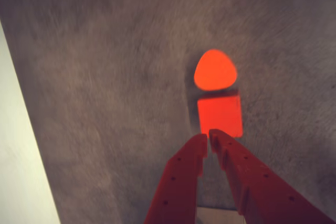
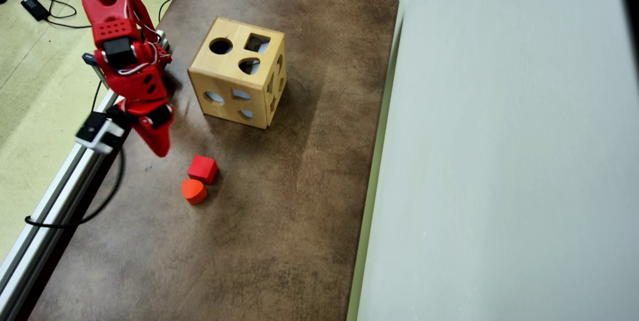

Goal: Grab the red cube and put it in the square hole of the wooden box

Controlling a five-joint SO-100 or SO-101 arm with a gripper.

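The red cube (image 2: 202,168) lies on the brown table, in front of the wooden box (image 2: 238,73). In the wrist view the cube (image 1: 220,115) sits just beyond my fingertips. My red gripper (image 1: 209,136) is shut and empty, its tips nearly touching each other. In the overhead view the gripper (image 2: 160,150) hangs above the table, up and left of the cube. The box's top face has a square hole (image 2: 257,43), a round hole and a rounded-triangle hole.
An orange rounded-triangle block (image 2: 193,191) touches the cube's near side; it also shows in the wrist view (image 1: 215,70). A metal rail (image 2: 55,196) runs along the table's left edge. A pale wall (image 2: 499,161) borders the right side.
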